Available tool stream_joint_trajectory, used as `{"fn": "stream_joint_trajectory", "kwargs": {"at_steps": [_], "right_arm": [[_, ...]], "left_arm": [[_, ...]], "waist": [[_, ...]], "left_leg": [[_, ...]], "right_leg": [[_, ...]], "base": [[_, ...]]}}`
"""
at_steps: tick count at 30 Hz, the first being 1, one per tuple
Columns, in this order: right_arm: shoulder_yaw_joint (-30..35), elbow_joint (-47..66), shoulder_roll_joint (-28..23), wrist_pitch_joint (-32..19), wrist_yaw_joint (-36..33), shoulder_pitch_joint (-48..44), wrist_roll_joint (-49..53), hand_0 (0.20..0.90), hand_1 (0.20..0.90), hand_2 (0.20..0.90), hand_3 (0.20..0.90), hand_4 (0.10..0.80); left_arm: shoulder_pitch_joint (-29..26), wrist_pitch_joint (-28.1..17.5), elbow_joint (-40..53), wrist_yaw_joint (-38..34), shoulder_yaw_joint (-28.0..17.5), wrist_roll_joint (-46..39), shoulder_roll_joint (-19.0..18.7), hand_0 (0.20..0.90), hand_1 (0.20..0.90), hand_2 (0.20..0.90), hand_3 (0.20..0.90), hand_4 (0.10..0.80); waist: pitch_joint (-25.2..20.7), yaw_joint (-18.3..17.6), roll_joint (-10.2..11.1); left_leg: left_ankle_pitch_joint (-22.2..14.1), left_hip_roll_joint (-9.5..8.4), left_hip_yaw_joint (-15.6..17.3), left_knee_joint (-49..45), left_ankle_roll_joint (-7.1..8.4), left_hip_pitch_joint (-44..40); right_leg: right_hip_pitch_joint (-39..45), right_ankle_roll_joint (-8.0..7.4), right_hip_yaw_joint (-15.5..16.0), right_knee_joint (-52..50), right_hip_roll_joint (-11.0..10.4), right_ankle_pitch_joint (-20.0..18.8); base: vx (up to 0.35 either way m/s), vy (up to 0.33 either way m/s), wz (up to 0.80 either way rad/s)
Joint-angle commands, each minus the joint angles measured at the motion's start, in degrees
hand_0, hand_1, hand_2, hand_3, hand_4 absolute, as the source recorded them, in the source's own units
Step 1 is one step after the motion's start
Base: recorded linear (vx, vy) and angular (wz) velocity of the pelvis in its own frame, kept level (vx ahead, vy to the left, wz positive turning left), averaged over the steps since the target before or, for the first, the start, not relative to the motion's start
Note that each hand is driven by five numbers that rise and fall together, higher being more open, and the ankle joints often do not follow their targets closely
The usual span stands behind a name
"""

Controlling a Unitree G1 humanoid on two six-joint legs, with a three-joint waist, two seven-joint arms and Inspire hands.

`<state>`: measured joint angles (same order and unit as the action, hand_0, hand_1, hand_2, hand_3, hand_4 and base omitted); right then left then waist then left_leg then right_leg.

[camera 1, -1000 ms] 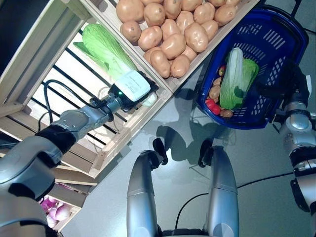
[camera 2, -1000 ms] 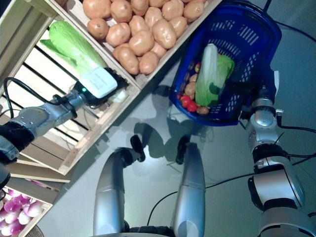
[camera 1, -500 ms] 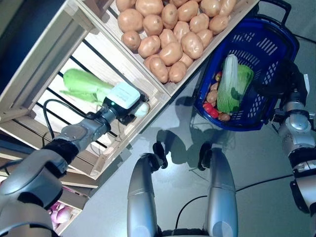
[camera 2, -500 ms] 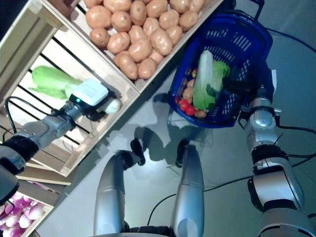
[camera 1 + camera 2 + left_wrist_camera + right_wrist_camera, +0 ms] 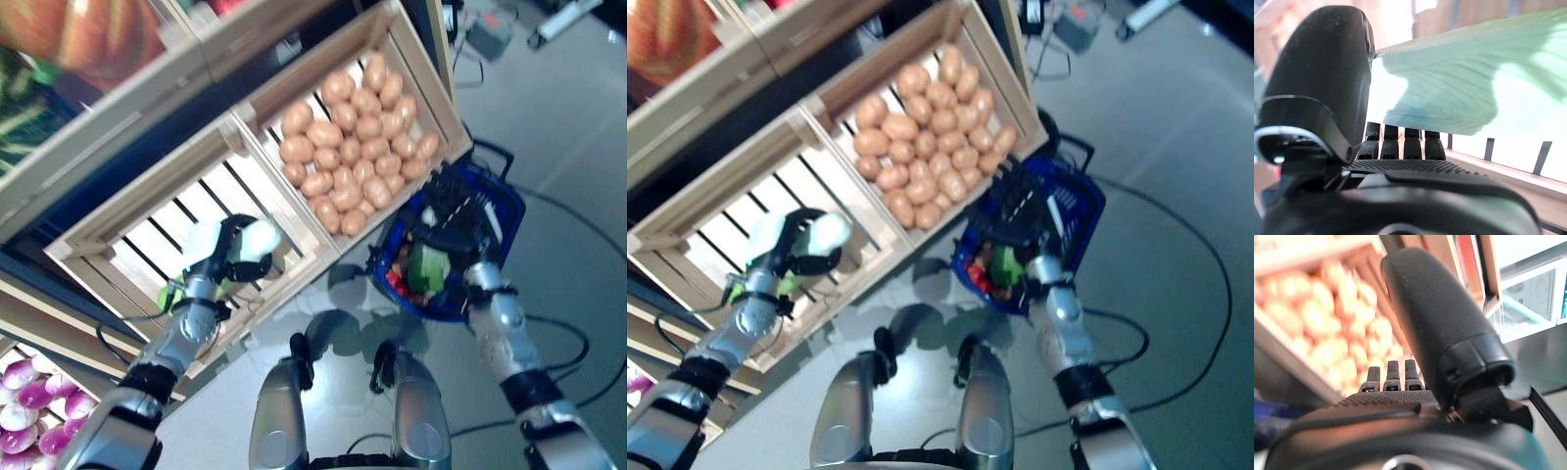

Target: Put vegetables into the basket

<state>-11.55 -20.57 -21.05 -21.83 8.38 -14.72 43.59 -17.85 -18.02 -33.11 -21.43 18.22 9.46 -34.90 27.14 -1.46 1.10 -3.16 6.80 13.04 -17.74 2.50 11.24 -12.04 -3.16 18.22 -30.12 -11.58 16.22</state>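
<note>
My left hand (image 5: 227, 257) is above the open slatted crate (image 5: 147, 245). It is shut on a napa cabbage (image 5: 260, 238). The cabbage's white base sticks out past the fingers and its green leaves (image 5: 789, 284) trail back under the wrist. In the left wrist view the pale green leaf (image 5: 1459, 83) lies between the thumb and the fingers (image 5: 1405, 144). The blue basket (image 5: 505, 211) stands on the floor to the right of the stand. It holds another green cabbage (image 5: 428, 266) and small red vegetables (image 5: 397, 282). My right hand (image 5: 453, 211) is open, just above the basket.
A wooden crate of potatoes (image 5: 353, 147) sits beside the slatted crate, right next to the basket. A lower shelf (image 5: 24, 401) lies at the far left. Grey floor with cables (image 5: 578, 225) spreads to the right.
The whole picture has shifted and now shows much more of the stand, so the camera has moved. The cabbage has turned with my left hand. The right hand has moved up and across over the basket.
</note>
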Motion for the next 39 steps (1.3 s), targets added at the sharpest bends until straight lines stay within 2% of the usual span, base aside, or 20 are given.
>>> {"fn": "stream_joint_trajectory", "kwargs": {"at_steps": [1, 7, 8, 9, 12, 16, 21, 24, 32, 39], "right_arm": [[2.6, 5.3, 0.3, -3.2, 6.3, 2.1, -4.4, 0.9, 0.9, 0.9, 0.9, 0.8], [1.8, 7.9, -2.1, 3.5, 13.7, 2.9, -6.9, 0.9, 0.9, 0.9, 0.9, 0.8], [1.4, 8.0, -3.0, 6.6, 17.2, 2.5, -5.2, 0.9, 0.9, 0.9, 0.9, 0.8], [1.1, 7.7, -3.2, 7.9, 18.0, 2.0, -4.6, 0.9, 0.9, 0.9, 0.9, 0.8], [0.7, 6.7, -3.1, 11.1, 18.0, 0.6, -1.5, 0.9, 0.9, 0.9, 0.9, 0.8], [0.5, 6.8, -0.7, 14.6, 20.1, 1.3, 1.8, 0.9, 0.9, 0.9, 0.9, 0.8], [0.1, 8.9, 1.1, 17.3, 24.3, 3.8, 4.7, 0.9, 0.9, 0.9, 0.9, 0.8], [-0.6, 9.2, 2.3, 17.8, 24.9, 4.1, 5.4, 0.9, 0.9, 0.9, 0.9, 0.8], [-1.8, 10.9, 4.9, 19.3, 28.2, 3.8, 9.8, 0.9, 0.9, 0.9, 0.9, 0.8], [-3.4, 10.3, 6.1, 22.9, 28.9, 3.3, 10.6, 0.9, 0.9, 0.9, 0.9, 0.8]], "left_arm": [[3.6, -7.9, 6.0, 5.0, -7.0, -13.8, 3.4, 0.3, 0.3, 0.3, 0.3, 0.4], [5.6, -7.6, 12.4, 16.5, -11.8, -29.7, 6.8, 0.3, 0.3, 0.3, 0.3, 0.4], [5.5, -7.0, 13.6, 21.4, -12.7, -36.4, 8.2, 0.3, 0.3, 0.3, 0.3, 0.4], [5.2, -6.5, 14.0, 24.1, -12.8, -39.1, 9.0, 0.3, 0.3, 0.3, 0.3, 0.4], [4.5, -6.0, 14.8, 27.7, -12.9, -45.7, 10.5, 0.3, 0.3, 0.3, 0.3, 0.4], [4.4, -4.8, 16.9, 31.6, -13.3, -52.4, 12.8, 0.3, 0.3, 0.3, 0.3, 0.4], [5.2, -5.6, 18.0, 32.8, -14.3, -53.4, 13.4, 0.3, 0.3, 0.3, 0.3, 0.4], [4.5, -6.3, 18.2, 32.2, -14.2, -54.3, 13.9, 0.3, 0.3, 0.3, 0.3, 0.4], [3.6, -4.5, 19.0, 32.5, -13.0, -54.0, 15.4, 0.3, 0.3, 0.3, 0.3, 0.4], [3.1, -4.6, 18.2, 33.2, -11.7, -53.7, 16.6, 0.3, 0.3, 0.3, 0.3, 0.4]], "waist": [[-16.5, 0.6, -0.8], [-20.2, 1.3, -0.5], [-21.1, 1.5, -0.3], [-21.6, 1.7, -0.2], [-22.3, 1.7, 0.1], [-23.1, 1.6, 0.0], [-23.6, 1.4, 0.0], [-23.7, 1.2, -0.1], [-24.0, 1.2, -0.2], [-24.1, 1.1, 0.0]], "left_leg": [[-3.8, -4.33, 1.8, 11.5, -1.44, -12.2], [-1.0, -4.85, 1.2, 20.4, -0.9, -17.7], [-0.7, -4.73, 0.8, 22.4, -0.4, -19.3], [-0.6, -4.69, 0.8, 22.7, -0.28, -19.6], [-0.7, -4.73, 0.8, 22.7, -0.3, -19.8], [-1.2, -4.63, 0.7, 22.7, -0.32, -20.3], [-1.7, -4.65, 0.7, 22.7, -0.71, -21.2], [-2.0, -4.74, 0.6, 22.7, -0.76, -21.7], [-2.6, -4.97, 0.1, 22.7, -1.06, -22.7], [-2.9, -5.04, 0.0, 22.7, -1.32, -23.3]], "right_leg": [[13.3, 0.21, 1.2, 21.1, 4.6, -6.5], [19.2, -0.27, 2.1, 29.8, 6.0, -9.8], [20.7, -0.7, 2.2, 31.5, 6.3, -10.2], [21.3, -0.71, 2.4, 32.5, 6.4, -10.7], [22.5, -0.62, 3.2, 35.1, 6.8, -12.3], [22.8, -0.7, 3.1, 35.1, 6.9, -12.2], [23.4, -0.45, 2.6, 35.1, 7.2, -12.1], [23.8, -0.44, 2.4, 35.1, 7.3, -11.9], [24.8, -0.58, 2.1, 35.1, 7.3, -11.8], [25.2, -0.47, 1.5, 35.1, 7.4, -11.6]], "base": [[0.186, 0.003, 0.15], [0.084, -0.008, 0.08], [0.083, -0.028, 0.12], [0.073, -0.028, 0.13], [0.005, -0.024, 0.14], [0.042, -0.015, 0.08], [0.06, -0.016, 0.02], [0.059, -0.006, 0.0], [0.041, 0.004, -0.01], [0.0, 0.0, 0.0]]}}
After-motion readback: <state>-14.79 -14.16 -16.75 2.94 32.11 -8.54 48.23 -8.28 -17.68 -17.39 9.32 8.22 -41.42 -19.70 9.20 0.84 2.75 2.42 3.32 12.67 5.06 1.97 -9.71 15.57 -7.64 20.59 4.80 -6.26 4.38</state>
